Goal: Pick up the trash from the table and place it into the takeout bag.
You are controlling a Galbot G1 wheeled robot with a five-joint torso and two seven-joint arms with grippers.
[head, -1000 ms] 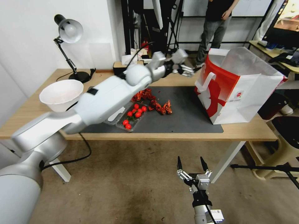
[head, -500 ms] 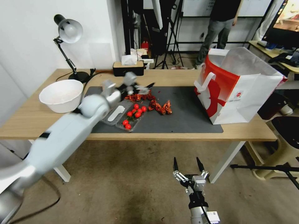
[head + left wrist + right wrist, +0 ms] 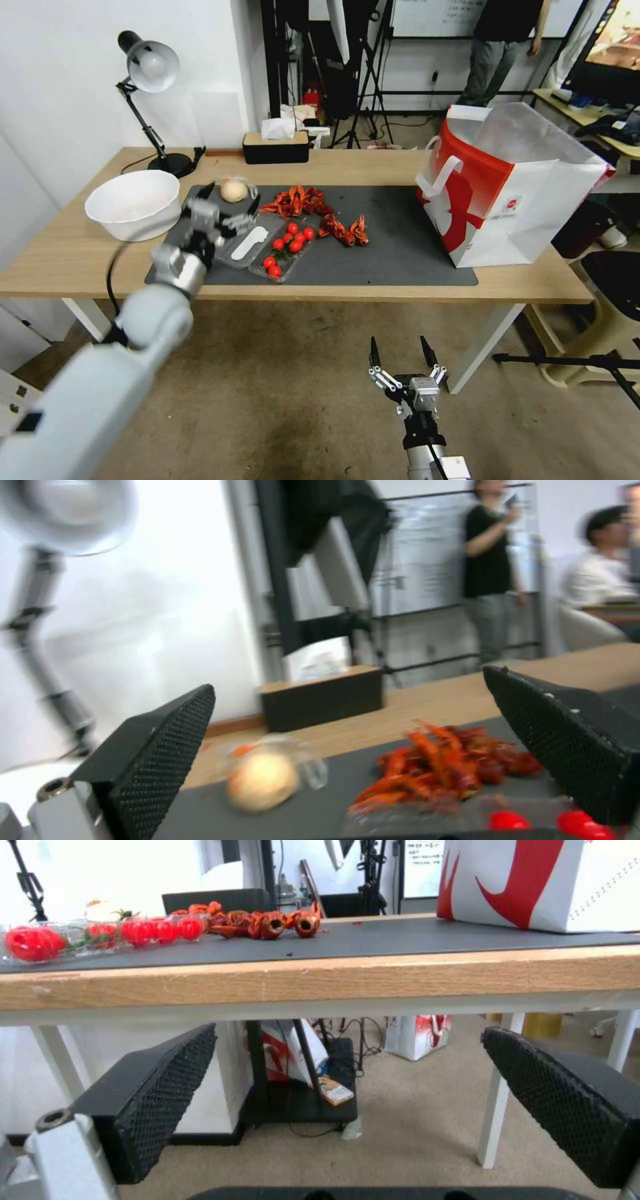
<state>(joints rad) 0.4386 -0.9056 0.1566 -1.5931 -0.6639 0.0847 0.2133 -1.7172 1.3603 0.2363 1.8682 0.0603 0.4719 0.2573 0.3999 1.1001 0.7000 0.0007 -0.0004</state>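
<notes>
Left gripper [image 3: 225, 205], jaws spread and empty, is hovering just short of the wrapped round item [image 3: 233, 190] lying on the mat's [image 3: 400, 253] far-left corner. Risk: fingers skidding off slippery wrap. Right gripper [image 3: 398, 352] is idling open below the mat.

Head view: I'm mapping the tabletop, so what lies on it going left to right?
White bowl → left gripper, open above the mat's left end → tray of cherry tomatoes → loose crayfish shells → takeout bag.
</notes>
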